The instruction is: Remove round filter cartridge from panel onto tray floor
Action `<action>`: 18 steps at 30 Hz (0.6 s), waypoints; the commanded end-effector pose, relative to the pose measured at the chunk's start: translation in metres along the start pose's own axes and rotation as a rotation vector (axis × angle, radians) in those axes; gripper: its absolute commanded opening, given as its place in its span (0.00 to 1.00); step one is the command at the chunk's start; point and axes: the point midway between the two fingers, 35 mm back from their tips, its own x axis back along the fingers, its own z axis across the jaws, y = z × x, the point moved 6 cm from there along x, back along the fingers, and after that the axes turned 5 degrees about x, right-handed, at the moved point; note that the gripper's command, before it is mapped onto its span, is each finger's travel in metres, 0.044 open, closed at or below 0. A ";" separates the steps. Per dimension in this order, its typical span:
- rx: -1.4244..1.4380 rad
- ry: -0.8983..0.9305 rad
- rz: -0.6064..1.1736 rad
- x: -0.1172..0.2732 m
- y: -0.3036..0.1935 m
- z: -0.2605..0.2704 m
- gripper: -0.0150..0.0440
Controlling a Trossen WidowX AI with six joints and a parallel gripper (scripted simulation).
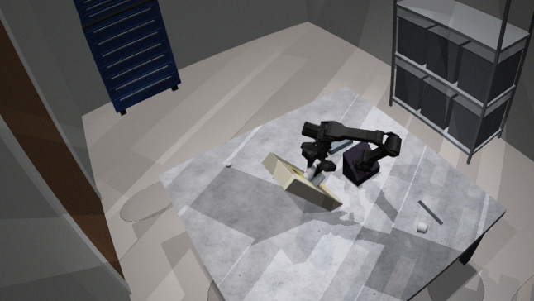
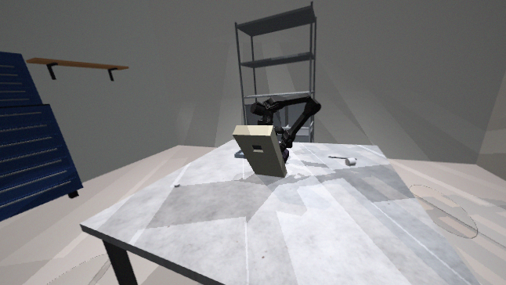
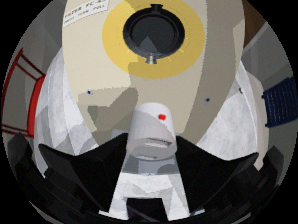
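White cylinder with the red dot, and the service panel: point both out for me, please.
White cylinder [image 1: 309,173] [image 3: 150,125]: top and wrist views, on its curved side.
Service panel [image 1: 312,196] [image 2: 262,162] [image 3: 172,95]: top view, long side; exterior, back; wrist, front face.
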 end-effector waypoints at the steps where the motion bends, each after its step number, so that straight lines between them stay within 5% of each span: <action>1: 0.009 -0.002 -0.010 0.007 0.014 0.000 0.25; 18: 0.007 -0.008 -0.005 0.076 0.019 -0.004 0.25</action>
